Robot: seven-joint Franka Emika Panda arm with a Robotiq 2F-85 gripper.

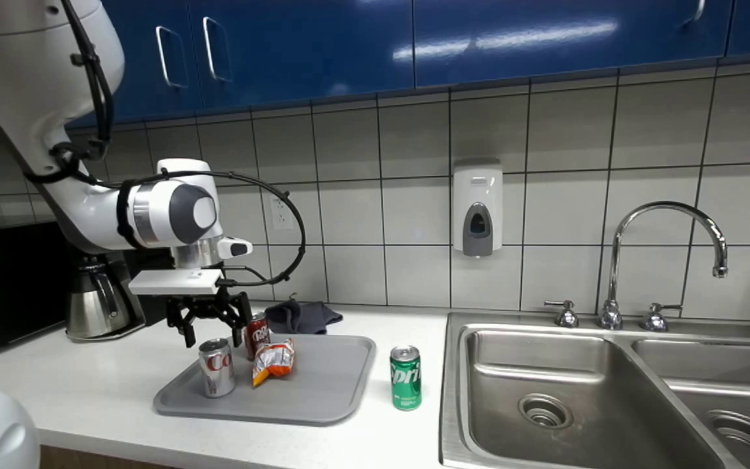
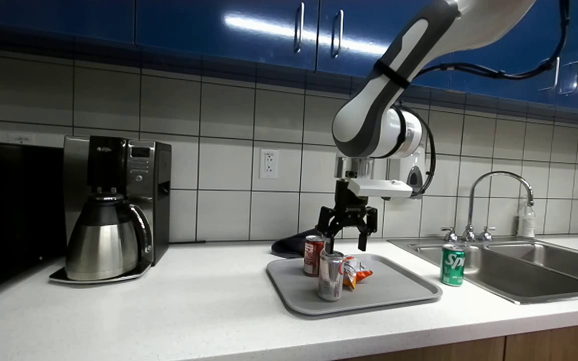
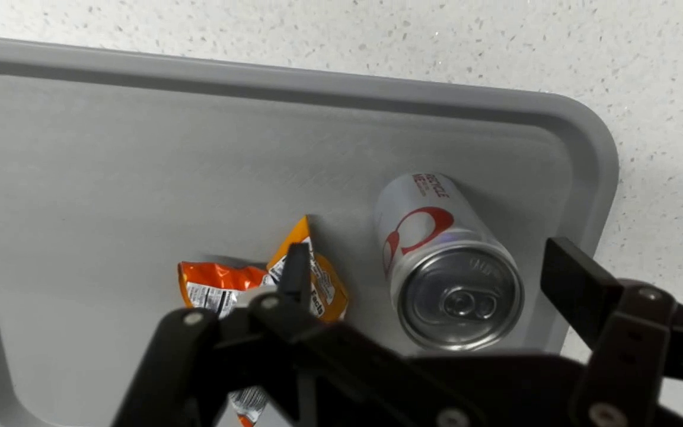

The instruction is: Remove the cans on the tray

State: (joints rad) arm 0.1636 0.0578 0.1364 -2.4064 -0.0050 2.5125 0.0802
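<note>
In an exterior view the gaze crosses the table [image 1: 101, 384] from the front to the tiled wall [image 1: 414, 208], with the sink [image 1: 596, 384] near at four o'clock and the tray [image 1: 323, 378] at seven. In an exterior view facing that same wall, the coffee maker [image 2: 138, 185] stands nearby at nine and the tray at five; both exterior views share tray, sink and arm [image 2: 369, 105]. The wrist view looks steeply down from just above the tray, the fingers [image 3: 575, 281] across its six o'clock edge, the silver can [image 3: 448, 267] close at four.
</note>
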